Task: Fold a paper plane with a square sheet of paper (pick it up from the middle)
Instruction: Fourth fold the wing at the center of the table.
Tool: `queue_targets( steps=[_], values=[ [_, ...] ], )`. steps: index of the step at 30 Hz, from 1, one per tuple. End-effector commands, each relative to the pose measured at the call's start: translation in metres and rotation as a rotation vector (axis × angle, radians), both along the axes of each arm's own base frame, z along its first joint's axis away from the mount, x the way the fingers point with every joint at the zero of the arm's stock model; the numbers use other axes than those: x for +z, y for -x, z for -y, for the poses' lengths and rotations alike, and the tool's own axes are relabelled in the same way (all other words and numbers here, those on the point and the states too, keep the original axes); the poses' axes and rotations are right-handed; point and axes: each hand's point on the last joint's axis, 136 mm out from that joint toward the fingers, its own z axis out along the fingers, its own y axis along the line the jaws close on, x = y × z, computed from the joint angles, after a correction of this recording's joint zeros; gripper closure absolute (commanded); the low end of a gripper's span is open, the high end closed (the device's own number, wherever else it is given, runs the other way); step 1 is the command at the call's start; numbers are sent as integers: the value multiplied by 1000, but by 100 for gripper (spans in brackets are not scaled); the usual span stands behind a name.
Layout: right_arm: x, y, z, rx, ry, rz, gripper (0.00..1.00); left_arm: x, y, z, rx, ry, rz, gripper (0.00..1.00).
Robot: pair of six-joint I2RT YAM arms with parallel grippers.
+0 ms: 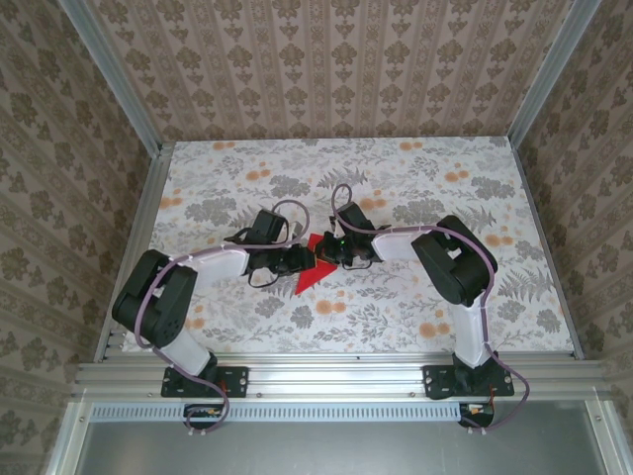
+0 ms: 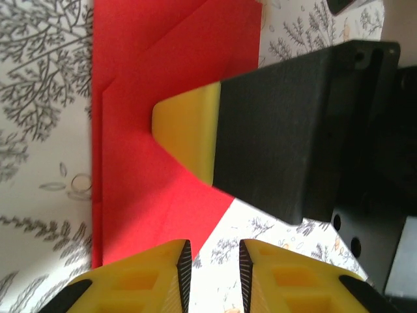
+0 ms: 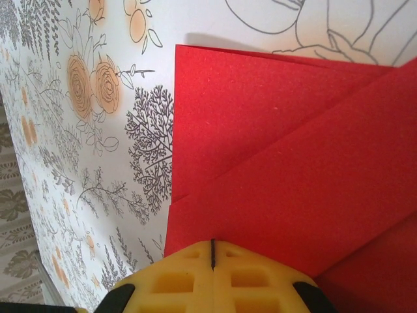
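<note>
One bright red folded paper sheet [image 3: 293, 163] on one floral-patterned table [image 3: 98, 130] (two grippers) — left gripper [image 2: 214, 257] slightly parted, empty; right gripper [image 3: 212, 251] closed, tips resting on the sheet.

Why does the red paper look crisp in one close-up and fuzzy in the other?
Top view: even, soft light, the folded red paper small but sharp. Left wrist view: the paper's left edge is blurred and the left tool looks soft near the lens. Right wrist view: paper grain crisp, a thin shadow along its top edge.

Paper [image 3: 293, 163] on table [image 3: 98, 163]; right hand [image 3: 212, 254] seemingly atop.
</note>
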Motion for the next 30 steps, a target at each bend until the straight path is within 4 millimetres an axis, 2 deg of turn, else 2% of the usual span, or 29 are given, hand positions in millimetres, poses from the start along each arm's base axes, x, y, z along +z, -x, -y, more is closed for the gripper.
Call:
queue_targets(
  steps=[1,7,17,22,30],
  values=[
    [-50,17,24,-38,115,-125,100,-3,-7,8,3,26,-19,71],
    [-52,17,24,-56,93,-139,100,-14,-13,7,4,57,-65,75],
    [-57,19,26,-63,92,-154,100,-20,-14,9,-9,75,-82,79],
    [-57,18,26,-64,90,-156,100,-25,-9,7,-17,62,-99,81],
    [-60,18,29,-72,99,-164,100,-42,7,-13,-5,-36,-139,84]
  ],
)
